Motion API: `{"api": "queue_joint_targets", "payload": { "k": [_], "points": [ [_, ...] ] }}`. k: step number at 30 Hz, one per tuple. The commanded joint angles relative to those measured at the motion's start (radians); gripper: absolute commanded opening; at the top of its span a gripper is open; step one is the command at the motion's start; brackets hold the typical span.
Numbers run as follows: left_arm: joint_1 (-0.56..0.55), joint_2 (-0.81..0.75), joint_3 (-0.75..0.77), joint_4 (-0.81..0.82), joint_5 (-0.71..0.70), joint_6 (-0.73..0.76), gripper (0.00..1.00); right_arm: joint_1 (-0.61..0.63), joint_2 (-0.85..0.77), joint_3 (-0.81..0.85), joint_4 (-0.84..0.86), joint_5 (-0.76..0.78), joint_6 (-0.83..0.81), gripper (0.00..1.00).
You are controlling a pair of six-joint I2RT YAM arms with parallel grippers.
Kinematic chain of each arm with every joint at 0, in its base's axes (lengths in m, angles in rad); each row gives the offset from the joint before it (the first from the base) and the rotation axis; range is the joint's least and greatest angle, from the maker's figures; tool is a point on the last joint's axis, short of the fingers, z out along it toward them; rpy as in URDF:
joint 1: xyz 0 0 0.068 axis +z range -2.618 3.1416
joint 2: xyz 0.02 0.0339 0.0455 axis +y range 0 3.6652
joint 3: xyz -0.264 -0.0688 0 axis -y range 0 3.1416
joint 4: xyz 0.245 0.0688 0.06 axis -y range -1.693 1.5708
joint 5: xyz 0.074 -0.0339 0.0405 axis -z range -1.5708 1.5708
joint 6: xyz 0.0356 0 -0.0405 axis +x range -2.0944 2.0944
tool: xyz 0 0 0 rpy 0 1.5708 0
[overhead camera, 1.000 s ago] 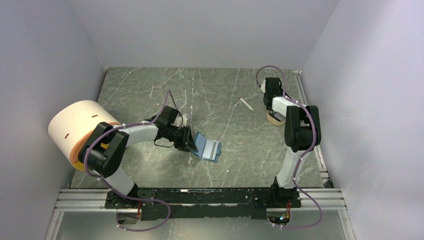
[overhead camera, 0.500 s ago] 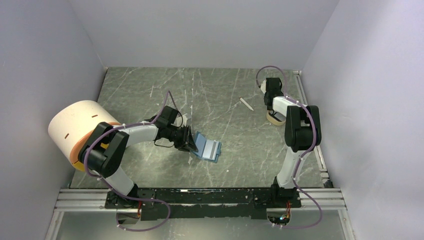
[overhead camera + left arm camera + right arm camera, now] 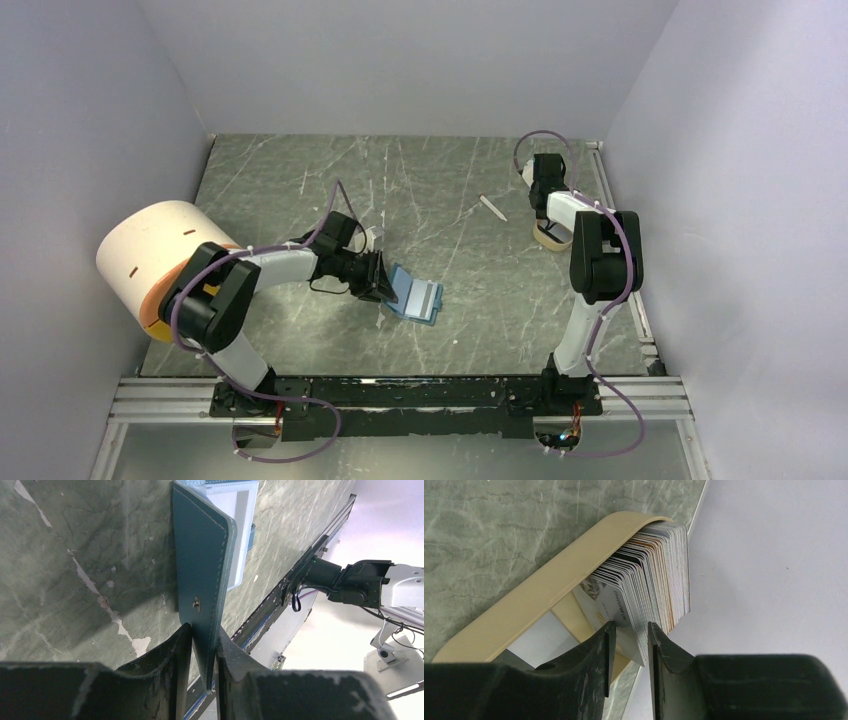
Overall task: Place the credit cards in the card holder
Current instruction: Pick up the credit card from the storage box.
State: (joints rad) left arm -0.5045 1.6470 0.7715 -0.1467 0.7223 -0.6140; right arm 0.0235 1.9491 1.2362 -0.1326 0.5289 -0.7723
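Note:
The teal card holder (image 3: pixel 416 298) lies open on the table's middle, its lighter slots up. My left gripper (image 3: pixel 379 279) is shut on its left flap, which stands on edge between the fingers in the left wrist view (image 3: pixel 200 555), the left gripper (image 3: pixel 202 640) pinching the flap's near end. The credit cards (image 3: pixel 659 565) stand fanned as a stack in a tan tray (image 3: pixel 524 600) at the far right. My right gripper (image 3: pixel 630 630) is closed narrowly on the near corner of a few front cards, which still sit in the tray. From above, the right gripper (image 3: pixel 546 222) is over the tray (image 3: pixel 546 240).
A thin white stick (image 3: pixel 491 207) lies left of the tray. A big white cylinder on an orange base (image 3: pixel 160 258) stands at the left wall. The right wall is close behind the tray. A metal rail (image 3: pixel 400 392) runs along the near edge.
The right wrist has shifted slightly right over the tray. The left arm and the card holder have not moved.

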Motion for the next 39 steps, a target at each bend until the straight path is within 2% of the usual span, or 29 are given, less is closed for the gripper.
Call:
{"api": "queue_joint_targets", "payload": {
  "k": [1,6,11,22,26,32,39],
  "points": [
    [0.008,0.022,0.010,0.044,0.041,-0.014,0.28,-0.017,-0.025,0.034,-0.005,0.002,0.010,0.32],
    [0.008,0.015,0.010,0.040,0.034,-0.012,0.28,-0.017,-0.039,0.031,-0.009,-0.015,0.015,0.32],
    [0.008,0.013,0.008,0.046,0.039,-0.017,0.28,-0.017,-0.042,0.020,-0.016,-0.039,0.015,0.45],
    [0.008,0.011,0.007,0.042,0.042,-0.007,0.28,-0.017,-0.022,0.004,-0.035,-0.050,0.007,0.51],
    [0.008,0.003,0.001,0.039,0.041,-0.002,0.28,-0.019,0.002,0.009,-0.027,0.010,-0.015,0.52],
    [0.008,0.007,0.000,0.031,0.051,0.012,0.28,-0.019,-0.001,0.020,-0.029,0.017,-0.007,0.53],
    [0.008,0.005,-0.005,0.033,0.058,0.019,0.28,-0.021,-0.017,0.044,-0.071,0.009,0.011,0.47]
  ]
}}
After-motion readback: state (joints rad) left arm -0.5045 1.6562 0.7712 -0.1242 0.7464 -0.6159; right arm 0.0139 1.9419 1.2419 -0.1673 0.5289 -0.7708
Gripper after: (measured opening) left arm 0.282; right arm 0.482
